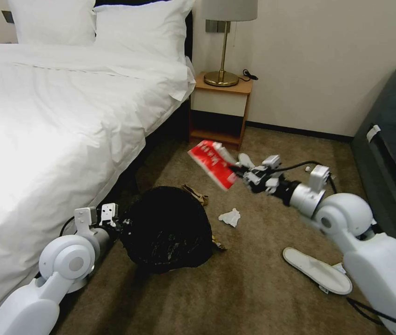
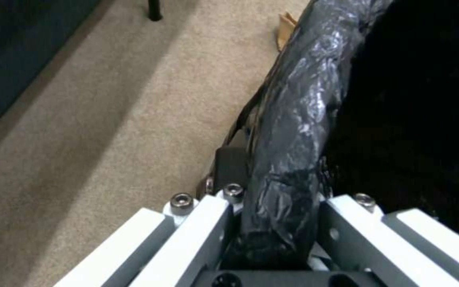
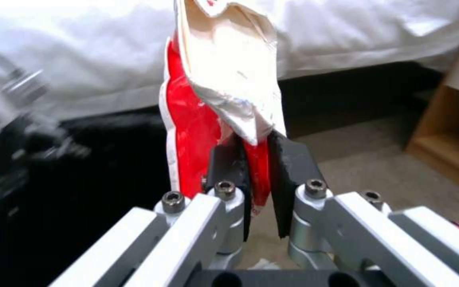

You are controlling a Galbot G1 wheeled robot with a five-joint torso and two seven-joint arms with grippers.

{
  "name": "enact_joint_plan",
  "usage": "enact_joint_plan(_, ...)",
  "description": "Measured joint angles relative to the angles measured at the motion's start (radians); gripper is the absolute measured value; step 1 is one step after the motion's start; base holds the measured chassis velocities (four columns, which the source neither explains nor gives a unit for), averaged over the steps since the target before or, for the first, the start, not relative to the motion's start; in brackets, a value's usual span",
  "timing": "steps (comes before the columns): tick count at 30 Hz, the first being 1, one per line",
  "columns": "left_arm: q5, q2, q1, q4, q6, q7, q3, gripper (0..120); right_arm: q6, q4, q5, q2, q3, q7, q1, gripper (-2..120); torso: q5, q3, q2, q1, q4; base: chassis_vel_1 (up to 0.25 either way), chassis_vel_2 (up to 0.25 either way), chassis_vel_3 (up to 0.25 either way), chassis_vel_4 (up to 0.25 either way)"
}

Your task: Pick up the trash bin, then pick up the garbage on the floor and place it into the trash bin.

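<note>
My left gripper (image 1: 119,224) is clamped on the rim of the trash bin (image 1: 167,228), its fingers (image 2: 233,169) pinching the black bag; the bin sits low beside the bed (image 1: 53,121), over the carpet (image 1: 253,288). My right gripper (image 1: 237,172) is closed on a red-white wrapper (image 1: 211,164), held in the air above the carpet, beyond the bin and in front of the nightstand (image 1: 221,109). On the floor I see a white tissue (image 1: 230,217), brown paper (image 1: 197,193) and a white slipper (image 1: 316,270).
</note>
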Motion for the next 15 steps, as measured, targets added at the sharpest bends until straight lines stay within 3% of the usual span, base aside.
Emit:
enact_joint_plan(4,-0.017,-0.005,-0.017,0.005,0.000,-0.034,0.017,2,-0.011,0.054,-0.055,-0.009,-0.058,0.018,-0.017,8,-0.0001,0.000,0.000,0.000,-0.0001,0.000,0.000,0.000,0.000)
enact_joint_plan(15,-0.019,-0.032,-0.046,0.012,0.000,-0.049,0.058,2,-0.044,0.084,-0.179,0.009,-0.189,0.032,0.018,8,0.0000,0.000,0.000,0.000,-0.0001,0.000,0.000,0.000,0.000)
